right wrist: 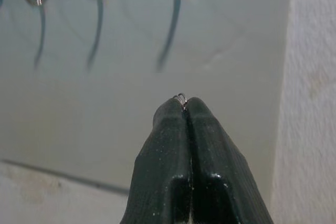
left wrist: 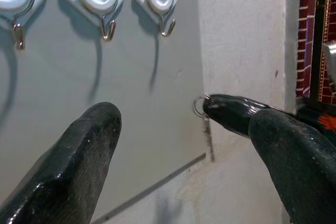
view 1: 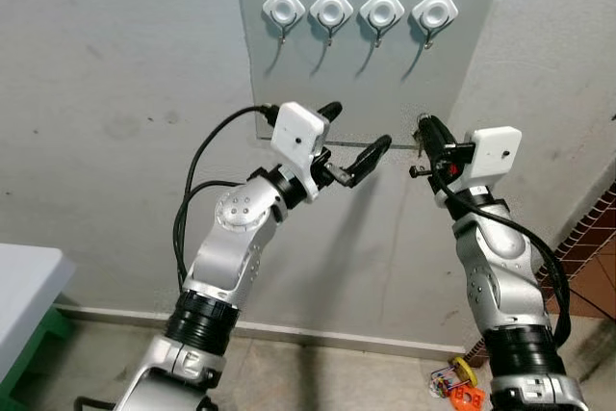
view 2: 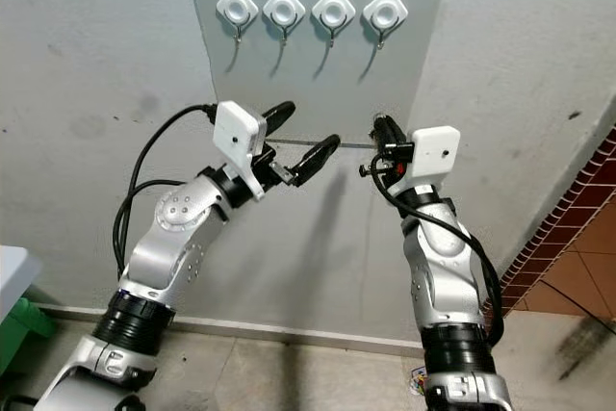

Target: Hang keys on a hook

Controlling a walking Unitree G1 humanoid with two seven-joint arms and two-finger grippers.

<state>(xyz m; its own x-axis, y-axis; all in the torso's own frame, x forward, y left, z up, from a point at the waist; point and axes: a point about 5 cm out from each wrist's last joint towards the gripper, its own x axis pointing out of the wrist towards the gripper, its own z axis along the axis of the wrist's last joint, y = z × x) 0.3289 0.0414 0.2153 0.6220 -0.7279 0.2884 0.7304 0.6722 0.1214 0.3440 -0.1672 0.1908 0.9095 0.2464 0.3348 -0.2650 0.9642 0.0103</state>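
Four white diamond-shaped hooks hang in a row on a grey wall panel (view 1: 385,74), from the leftmost hook (view 1: 284,9) to the rightmost hook (view 1: 434,12). My right gripper (view 1: 423,125) is raised below the rightmost hook, at the panel's lower right corner. It is shut on a small metal key ring (right wrist: 180,98) that pokes out of its tip. A thin key (left wrist: 206,129) hangs down from the ring. My left gripper (view 1: 359,125) stands open and holds nothing. It is at the same height, a short way to the left of the right gripper.
A white table top (view 1: 24,286) on a green base juts in at the lower left. Small orange and yellow objects (view 1: 454,380) lie on the floor by the skirting. Red-brown tiling (view 1: 589,247) runs down the right edge.
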